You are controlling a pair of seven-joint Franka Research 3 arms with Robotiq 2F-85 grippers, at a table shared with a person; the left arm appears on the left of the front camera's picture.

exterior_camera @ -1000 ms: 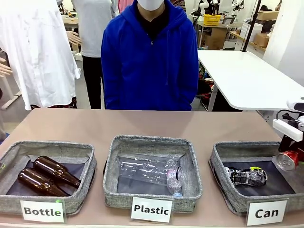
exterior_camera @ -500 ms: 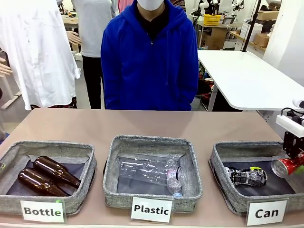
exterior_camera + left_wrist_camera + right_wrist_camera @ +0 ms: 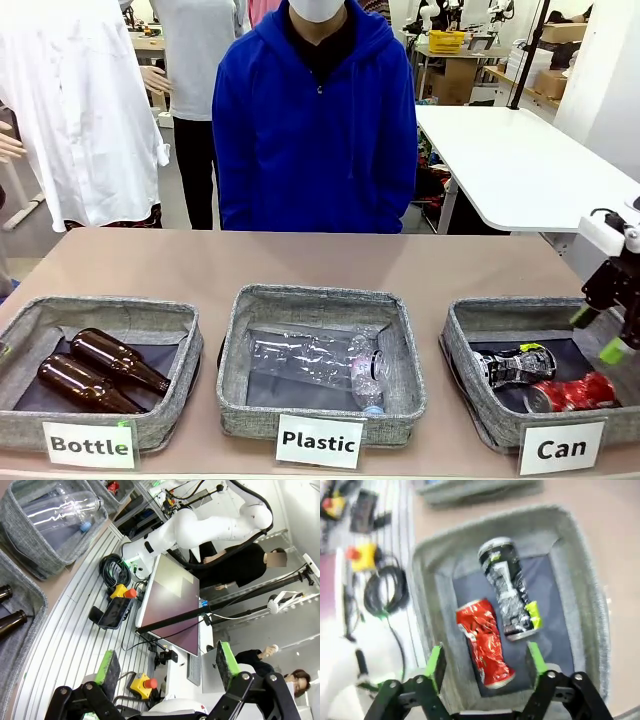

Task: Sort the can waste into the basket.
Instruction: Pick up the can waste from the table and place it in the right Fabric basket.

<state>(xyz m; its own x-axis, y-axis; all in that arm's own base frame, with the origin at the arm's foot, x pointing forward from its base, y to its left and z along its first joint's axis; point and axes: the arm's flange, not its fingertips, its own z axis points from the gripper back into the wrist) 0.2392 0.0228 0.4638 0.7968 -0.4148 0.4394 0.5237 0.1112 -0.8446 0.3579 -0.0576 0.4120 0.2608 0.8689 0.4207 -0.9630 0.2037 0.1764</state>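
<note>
Grey basket (image 3: 470,318) on the table holds both cans: the red can (image 3: 485,642) lies just below the right claw (image 3: 485,664), jaws apart, looking light, crushed, best gripped mid-body.

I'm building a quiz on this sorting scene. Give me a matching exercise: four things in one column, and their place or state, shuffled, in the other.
1. crushed red metal can
2. brown glass bottles
3. clear plastic bottle
4. right tool

A. middle grey fabric basket labelled Plastic
B. open, above the basket labelled Can
C. lying beside the black-and-silver can
D. basket labelled Bottle

Pairs: 1-C, 2-D, 3-A, 4-B
</note>
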